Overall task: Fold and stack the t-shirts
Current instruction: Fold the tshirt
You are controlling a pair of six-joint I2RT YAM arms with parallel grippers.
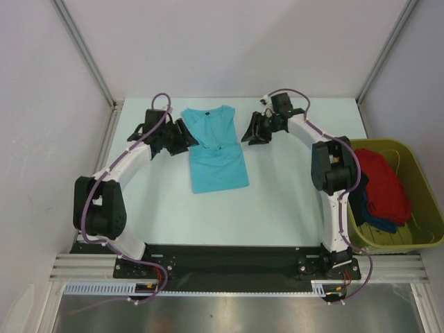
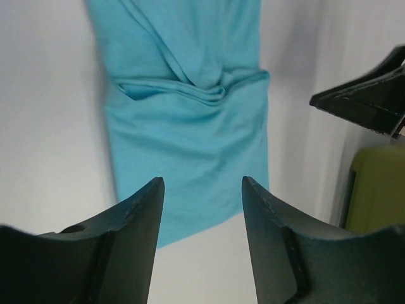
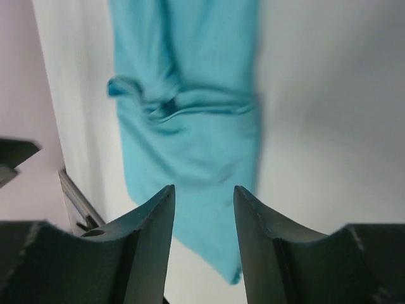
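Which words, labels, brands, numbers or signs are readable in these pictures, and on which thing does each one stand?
No text can be read in any view.
Turquoise t-shirt: no print; a small dark spot at its crease may be a label, but it is too small and blurred to read.
Olive-green tub: no writing visible.

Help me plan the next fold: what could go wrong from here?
1. The turquoise t-shirt has a bunched crease across its middle; folding over it may lock in wrinkles.
2. The left gripper and right gripper stand open beside the crease; uneven grasps could skew the shirt.
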